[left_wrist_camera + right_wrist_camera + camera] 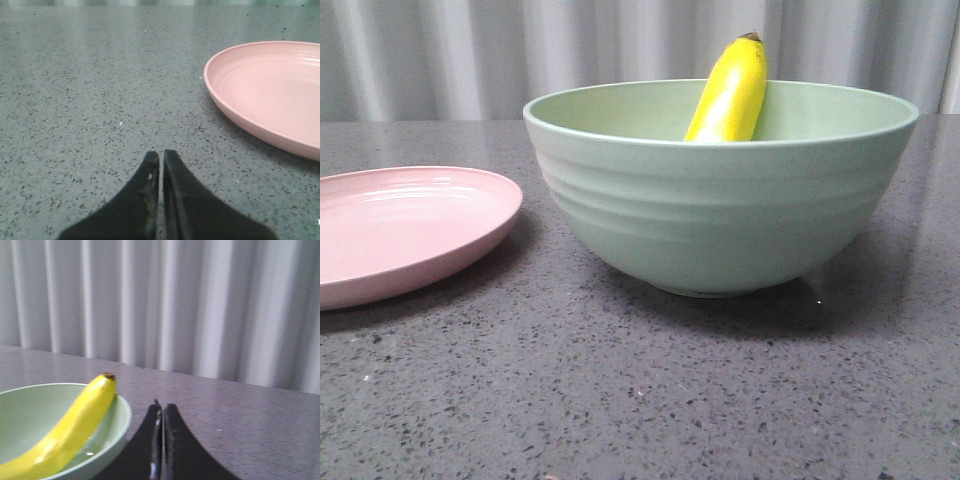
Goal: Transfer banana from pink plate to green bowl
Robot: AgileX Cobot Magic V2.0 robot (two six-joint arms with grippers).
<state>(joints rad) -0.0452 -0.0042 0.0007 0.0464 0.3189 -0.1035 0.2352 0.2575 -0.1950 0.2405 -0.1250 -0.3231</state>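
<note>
The banana leans inside the green bowl, its dark tip poking over the rim, so the job looks done. Beside the bowl, the pink plate holds nothing. The left gripper and the right gripper are pressed together, pinching nothing.

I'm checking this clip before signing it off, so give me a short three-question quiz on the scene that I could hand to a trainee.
1. True or false: the banana still lies on the pink plate.
2. Multiple choice: how does the banana sit in the green bowl? A) flat and hidden below the rim; B) leaning on the wall, dark tip above the rim; C) balanced across the rim.
3. Fill in: the left gripper and the right gripper both have their jaws ____.

Key: 1. False: the plate holds nothing and the banana is in the bowl. 2. B. 3. Shut, holding nothing.
</note>
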